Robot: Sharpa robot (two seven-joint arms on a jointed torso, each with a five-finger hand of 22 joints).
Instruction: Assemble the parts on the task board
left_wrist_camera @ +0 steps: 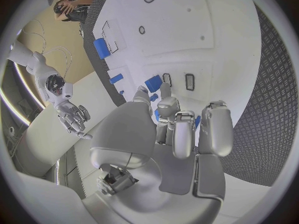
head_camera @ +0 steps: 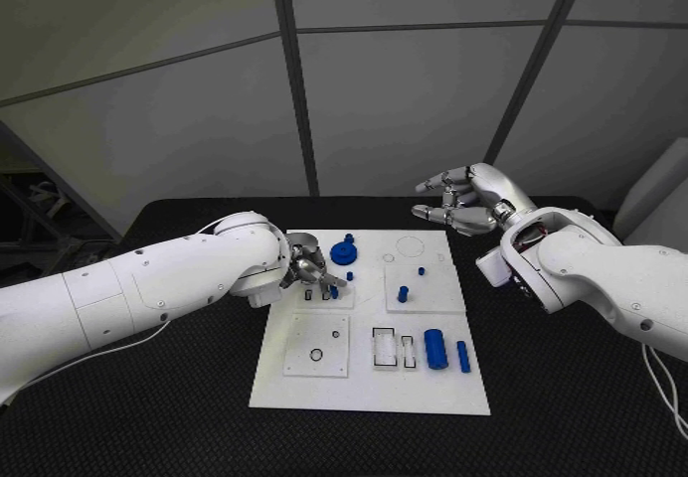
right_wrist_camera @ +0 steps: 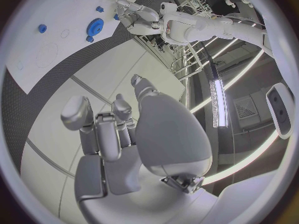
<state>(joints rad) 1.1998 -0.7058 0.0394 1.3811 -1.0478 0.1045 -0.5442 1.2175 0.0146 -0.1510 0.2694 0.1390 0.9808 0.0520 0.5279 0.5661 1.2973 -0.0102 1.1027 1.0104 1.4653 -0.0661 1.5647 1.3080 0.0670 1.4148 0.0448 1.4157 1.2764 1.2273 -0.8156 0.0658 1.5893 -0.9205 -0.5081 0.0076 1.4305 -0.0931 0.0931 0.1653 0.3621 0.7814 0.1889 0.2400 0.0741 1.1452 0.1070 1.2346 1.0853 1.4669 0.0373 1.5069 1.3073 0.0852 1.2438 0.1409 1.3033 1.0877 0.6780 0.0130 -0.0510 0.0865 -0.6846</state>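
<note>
The white task board (head_camera: 430,393) lies flat in the middle of the black textured desk (head_camera: 574,397). A round blue gear-like part (head_camera: 344,252) stands near its far edge, and two blue cylinders (head_camera: 435,349) lie side by side near its front. The left hand (head_camera: 308,276) is down on the board's left side, fingers at a small blue part (left_wrist_camera: 152,83). The right hand (head_camera: 466,204) hovers beyond the board's far right corner, fingers spread, holding nothing.

left hand (head_camera: 305,274) fingertips covering a small blue part (head_camera: 331,291) on task board (head_camera: 430,393), grip unclear, arm hiding board's left edge, in left wrist view fingers (left_wrist_camera: 176,129) blocking blue bits (left_wrist_camera: 152,82), can't tell contact
</note>
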